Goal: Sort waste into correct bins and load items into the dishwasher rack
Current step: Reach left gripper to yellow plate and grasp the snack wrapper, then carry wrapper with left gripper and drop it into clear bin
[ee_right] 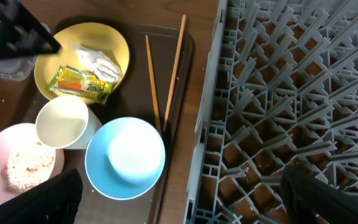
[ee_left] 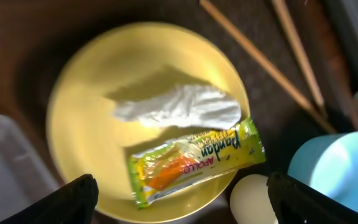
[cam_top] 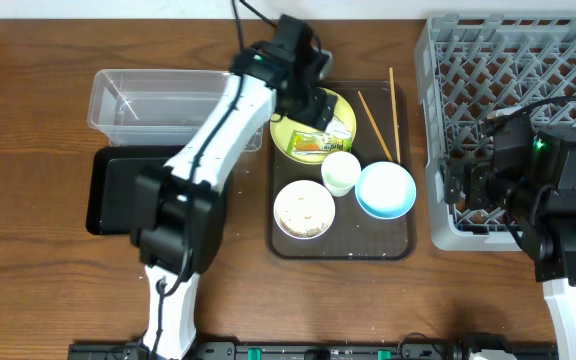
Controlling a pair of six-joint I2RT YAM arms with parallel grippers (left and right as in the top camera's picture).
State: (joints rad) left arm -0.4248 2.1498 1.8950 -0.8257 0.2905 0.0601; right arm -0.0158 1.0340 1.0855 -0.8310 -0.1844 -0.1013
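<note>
Left end effector point(ee_left: 182, 202) hangs open over the plate point(ee_left: 104, 74) near the far edge of the tabletop point(cam_top: 28, 120), gripping nothing. On it lie the wrapper point(ee_left: 197, 160) and crumpled scrap point(ee_left: 179, 106): both light, limp, crinkly; I judge pinching the wrapper's middle safest. Clear tub point(cam_top: 148, 105) and black tray point(cam_top: 108, 200), toward the left edge, look empty.

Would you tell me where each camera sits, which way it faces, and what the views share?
Overhead: fixed above the table, looking straight down on the serving tray and dishwasher rack; the left arm and right arm show.
Left wrist: on the left arm, looking down at the yellow plate holding the wrapper and white scrap; its fingertips fill the bottom corners.
Right wrist: on the right arm above the rack's edge, looking down; its fingertips fill the bottom corners.
Shared: all three show the plate, wrapper and chopsticks.
</note>
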